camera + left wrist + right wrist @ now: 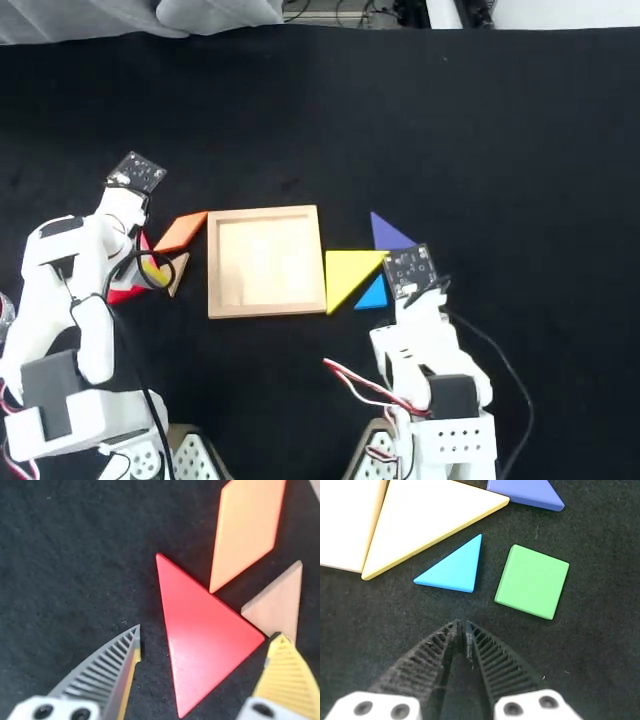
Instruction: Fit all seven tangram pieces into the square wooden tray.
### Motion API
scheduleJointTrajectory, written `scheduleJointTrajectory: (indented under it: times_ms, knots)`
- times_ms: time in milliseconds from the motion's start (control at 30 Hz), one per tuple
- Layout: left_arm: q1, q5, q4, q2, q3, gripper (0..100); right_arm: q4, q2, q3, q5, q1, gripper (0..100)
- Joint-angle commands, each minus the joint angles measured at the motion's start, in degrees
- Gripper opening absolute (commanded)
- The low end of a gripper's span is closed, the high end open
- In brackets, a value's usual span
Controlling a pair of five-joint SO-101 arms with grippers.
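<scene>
The square wooden tray [214, 300] lies empty at the table's middle. Left of it sit an orange parallelogram [181, 231], a red triangle [126, 293] and a tan wooden triangle [179, 272]. In the left wrist view my left gripper [207, 636] is open, its grey and yellow fingers straddling the red triangle [200, 635], beside the orange piece [247, 527] and the tan triangle [280, 607]. Right of the tray lie a yellow triangle [345, 273], a light blue triangle [373, 294] and a purple triangle [388, 233]. My right gripper [461, 627] is shut, just short of the light blue triangle [455, 569] and a green square [532, 581].
Both arm bases stand at the table's near edge. White cloth and cables lie along the far edge. The black table stretches bare behind the tray.
</scene>
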Motion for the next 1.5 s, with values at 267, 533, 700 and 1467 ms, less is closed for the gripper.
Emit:
scheduleJointTrajectory:
  times_ms: [267,533,700,1467]
  knots:
    - [-2.5,-0.2,-1.5,0.4,-4.3,38,0.3,-4.6,0.0,-0.2,0.6,1.2]
    - [-4.2,-0.2,-1.5,0.4,-5.3,38,0.3,-4.6,0.0,-0.2,0.6,1.2]
    - [-2.7,-0.3,-1.5,0.4,-4.1,38,0.3,-4.6,0.0,-0.2,0.6,1.2]
    - [-1.3,-3.7,-1.1,10.9,-8.0,38,0.3,-4.6,0.0,-0.2,0.6,1.2]
